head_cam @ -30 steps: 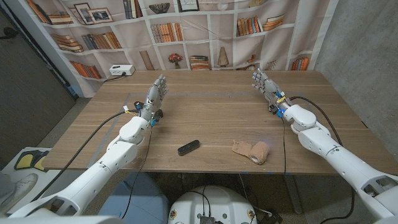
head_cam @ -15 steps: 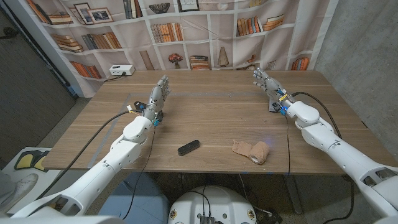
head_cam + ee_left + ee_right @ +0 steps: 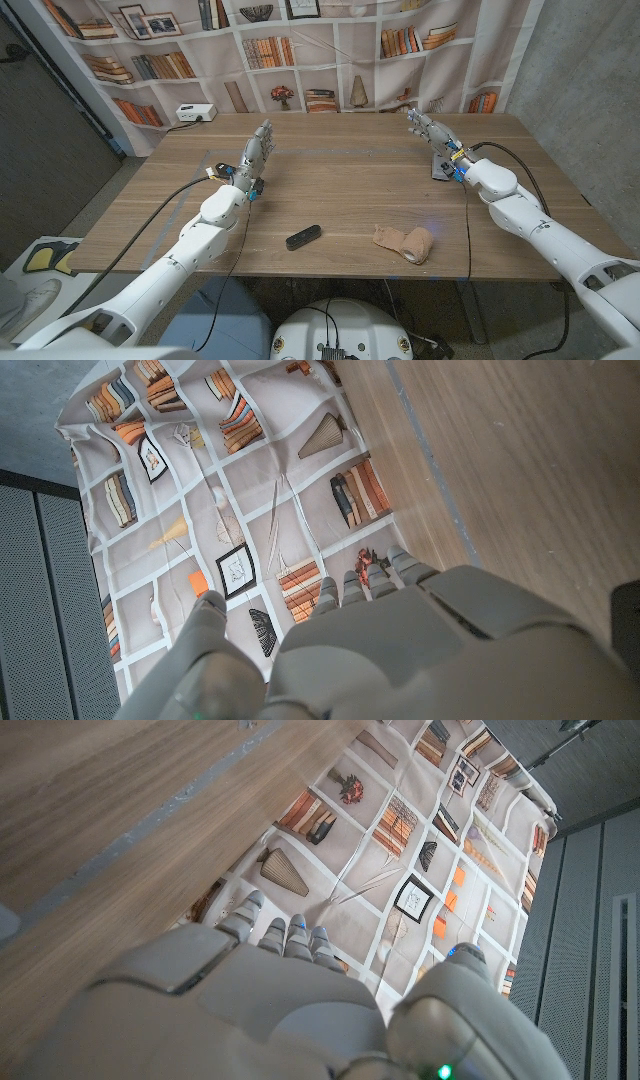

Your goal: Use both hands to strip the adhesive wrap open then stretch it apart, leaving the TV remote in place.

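A wooden table point(image 3: 340, 190) took up the middle of the head view, running from the backdrop down to about three quarters of the way down the frame. Behind it, across the top of the frame, hung a printed bookshelf backdrop point(image 3: 300, 50) showing books, vases and picture frames; the same print appeared beyond the fingers in both wrist views.

The left arm point(image 3: 180, 255) came in from the lower left corner and reached up toward the left centre of the frame. The left hand point(image 3: 252, 157) stood above the table's left half, fingers straight and pointing toward the backdrop, holding nothing and touching nothing. The right arm point(image 3: 540, 235) came in from the lower right corner. The right hand point(image 3: 430, 135) stood in the upper right part of the table, fingers likewise extended and slightly apart, with nothing in it.

The adhesive wrap point(image 3: 405, 242), a tan roll with a loose crumpled end trailing to its left, lay in the lower centre-right of the frame, near the table's front edge and well apart from both hands. The TV remote point(image 3: 304, 238), small, dark and oblong, lay to the left of the wrap, also near the front edge, apart from it. A white box point(image 3: 195, 113) sat at the table's upper left corner.
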Motion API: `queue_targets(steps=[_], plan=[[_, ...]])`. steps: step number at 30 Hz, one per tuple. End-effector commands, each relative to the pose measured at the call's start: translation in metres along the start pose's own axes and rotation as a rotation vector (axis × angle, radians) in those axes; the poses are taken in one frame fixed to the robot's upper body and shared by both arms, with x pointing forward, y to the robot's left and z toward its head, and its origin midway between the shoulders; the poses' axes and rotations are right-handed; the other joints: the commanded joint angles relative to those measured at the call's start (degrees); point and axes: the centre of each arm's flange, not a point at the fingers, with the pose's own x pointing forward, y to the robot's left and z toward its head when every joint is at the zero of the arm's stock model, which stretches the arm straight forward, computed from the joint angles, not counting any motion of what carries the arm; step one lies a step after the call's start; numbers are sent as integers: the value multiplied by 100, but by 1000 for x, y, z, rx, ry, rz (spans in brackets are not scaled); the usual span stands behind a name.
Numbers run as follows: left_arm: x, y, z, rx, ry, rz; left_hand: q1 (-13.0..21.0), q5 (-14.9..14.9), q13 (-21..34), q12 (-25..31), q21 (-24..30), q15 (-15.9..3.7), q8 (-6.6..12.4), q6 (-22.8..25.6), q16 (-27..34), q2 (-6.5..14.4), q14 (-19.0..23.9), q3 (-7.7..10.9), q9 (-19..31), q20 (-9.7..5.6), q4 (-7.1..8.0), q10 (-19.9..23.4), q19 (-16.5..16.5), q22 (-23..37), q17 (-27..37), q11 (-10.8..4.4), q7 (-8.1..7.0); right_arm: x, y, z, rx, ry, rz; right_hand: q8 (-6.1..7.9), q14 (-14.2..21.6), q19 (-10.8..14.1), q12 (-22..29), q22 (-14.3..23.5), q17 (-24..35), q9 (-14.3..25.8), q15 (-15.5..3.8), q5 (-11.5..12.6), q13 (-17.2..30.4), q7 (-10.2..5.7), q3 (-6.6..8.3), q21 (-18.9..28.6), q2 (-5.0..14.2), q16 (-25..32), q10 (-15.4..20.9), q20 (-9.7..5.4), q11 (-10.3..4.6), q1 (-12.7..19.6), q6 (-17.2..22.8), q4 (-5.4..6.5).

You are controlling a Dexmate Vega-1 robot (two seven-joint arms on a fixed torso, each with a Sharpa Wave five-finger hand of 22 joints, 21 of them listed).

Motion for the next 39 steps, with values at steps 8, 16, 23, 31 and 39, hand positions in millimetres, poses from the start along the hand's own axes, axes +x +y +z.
queue_targets(steps=[8, 16, 23, 31, 39], plan=[[-6, 4, -5, -14, 11, -15, -18, 18, 30, -9, 17, 20, 5, -3, 21, 22, -30, -11, 14, 23, -28, 2, -4, 7, 19, 9, 23, -8, 4, 17, -151, -11, 52, 3, -227, -7, 2, 17, 8, 31, -50, -6, 23, -39, 51, 40, 13, 29, 4, 13, -17, 121, -35, -62], [-12, 6, -7, -10, 15, -10, -18, 18, 30, -8, 15, 28, 5, -2, 21, 26, -30, -9, 14, 18, -33, 16, -10, 7, 19, 8, 24, -11, 5, 22, -182, -33, 59, 67, -34, 192, 72, 13, 2, 33, -115, 3, 22, -97, 71, 101, -17, 98, 203, 18, -44, 245, 138, -157], [-17, 4, -8, -7, 4, 8, -18, 18, 30, -5, 18, 23, 11, 15, 23, 30, -24, -8, 14, 26, -38, 31, 0, 7, 18, 7, 26, -14, 4, 24, -204, -42, 55, 87, 53, 296, 94, 12, -1, 33, -141, 14, 22, -144, 83, 120, -26, 118, 292, 4, -93, 311, 221, -206], [-21, 3, -6, -5, 3, 8, -17, 18, 30, -4, 20, 15, 15, 32, 26, 33, -12, -6, 14, 24, -44, 46, 8, 7, 18, -8, 32, -19, 1, 32, -252, -54, 57, 85, 91, 342, 94, 11, -3, 33, -151, 23, 21, -165, 90, 122, -36, 123, 318, -12, -106, 356, 239, -238], [-27, 3, -6, -4, 1, 12, -16, 18, 30, -5, 20, 15, 14, 37, 26, 35, -6, -4, 14, 20, -51, 54, 12, 7, 17, 12, 35, -24, -1, 37, -294, -58, 62, 78, 117, 391, 90, 10, -4, 34, -164, 32, 21, -182, 90, 126, -56, 124, 328, -2, -133, 393, 241, -268]])
